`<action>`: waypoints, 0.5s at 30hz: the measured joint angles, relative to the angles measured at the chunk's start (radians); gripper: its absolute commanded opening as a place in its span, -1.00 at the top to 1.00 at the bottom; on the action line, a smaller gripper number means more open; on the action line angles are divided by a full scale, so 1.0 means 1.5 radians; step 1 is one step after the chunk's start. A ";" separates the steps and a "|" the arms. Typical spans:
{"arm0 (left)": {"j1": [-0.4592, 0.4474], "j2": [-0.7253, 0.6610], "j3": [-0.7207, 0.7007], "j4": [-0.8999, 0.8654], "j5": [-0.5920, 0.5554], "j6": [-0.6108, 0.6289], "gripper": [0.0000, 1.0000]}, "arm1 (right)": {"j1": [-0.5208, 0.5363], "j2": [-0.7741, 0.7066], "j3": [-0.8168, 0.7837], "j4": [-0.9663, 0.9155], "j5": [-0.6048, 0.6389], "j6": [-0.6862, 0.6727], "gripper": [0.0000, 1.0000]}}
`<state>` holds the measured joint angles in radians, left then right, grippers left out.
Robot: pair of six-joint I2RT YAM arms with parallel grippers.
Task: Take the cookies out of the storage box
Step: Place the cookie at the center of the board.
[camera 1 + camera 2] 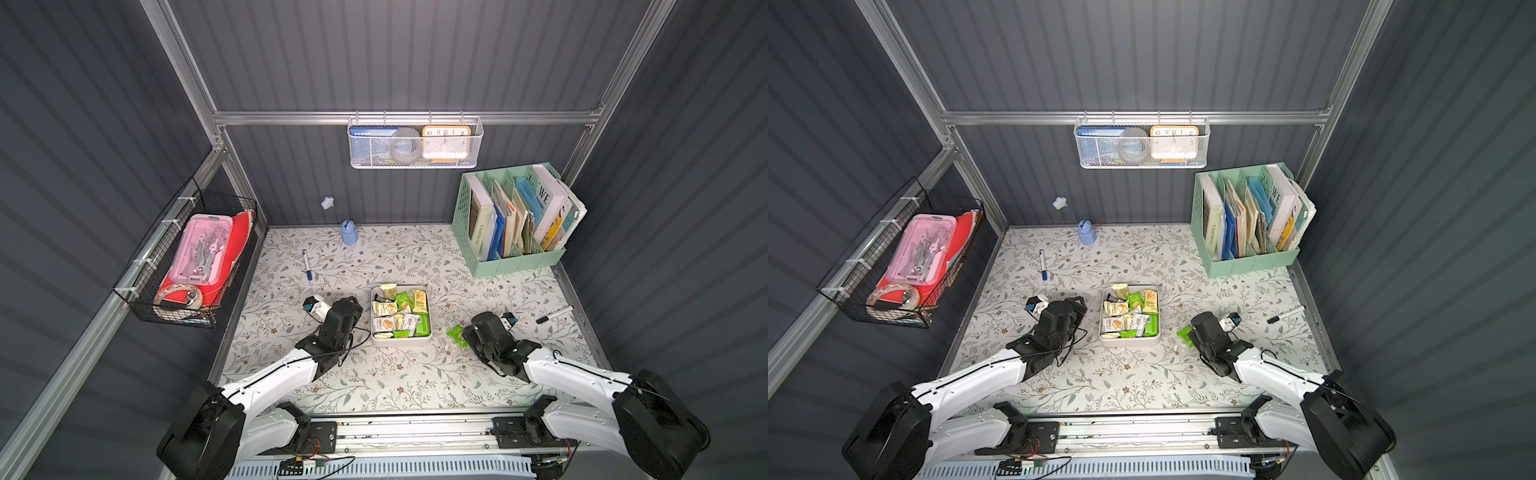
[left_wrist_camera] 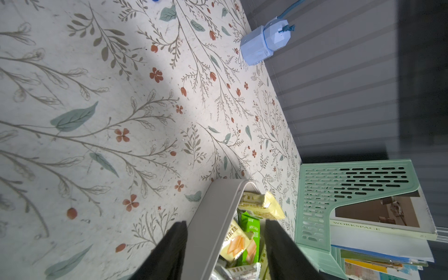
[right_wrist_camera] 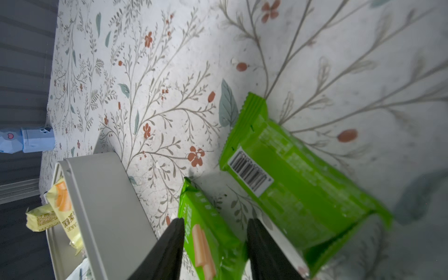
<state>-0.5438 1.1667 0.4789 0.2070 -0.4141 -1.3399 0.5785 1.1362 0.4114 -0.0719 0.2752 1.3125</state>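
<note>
The storage box (image 1: 401,343), a shallow white tray, sits mid-table with several green, yellow and white cookies (image 1: 401,311) inside. My left gripper (image 2: 225,232) stands open astride the box's left wall (image 2: 213,218), one finger outside and the other above the cookies (image 2: 242,242). My right gripper (image 3: 215,228) is low over the table just right of the box (image 3: 104,194), open, with a green cookie packet (image 3: 206,232) lying loose between its fingers. A second green packet (image 3: 291,184) lies on the table beside it. In both top views green packets (image 1: 456,333) (image 1: 1185,332) show left of the right gripper (image 1: 467,338).
A mint-green file holder (image 1: 515,216) with books stands at the back right. A blue-capped pen (image 1: 307,266) lies back left, a black marker (image 1: 555,314) far right, and a small blue lamp (image 1: 349,232) by the back wall. Wire baskets (image 1: 191,257) (image 1: 415,143) hang on the walls.
</note>
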 measured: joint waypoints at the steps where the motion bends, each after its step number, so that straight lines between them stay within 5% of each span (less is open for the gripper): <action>1: 0.000 0.003 0.001 -0.002 0.002 0.004 -0.14 | 0.001 -0.015 0.012 -0.021 0.008 -0.011 0.04; 8: 0.000 0.036 0.013 -0.006 0.024 0.026 -0.15 | -0.001 -0.078 0.055 -0.094 0.030 -0.206 0.07; 15: 0.000 0.050 0.029 -0.006 0.043 0.046 -0.15 | -0.043 0.061 0.190 -0.185 -0.083 -0.423 -0.11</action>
<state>-0.5438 1.2423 0.5220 0.1986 -0.3500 -1.2705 0.5144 1.2270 0.6964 -0.3496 0.1501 0.6785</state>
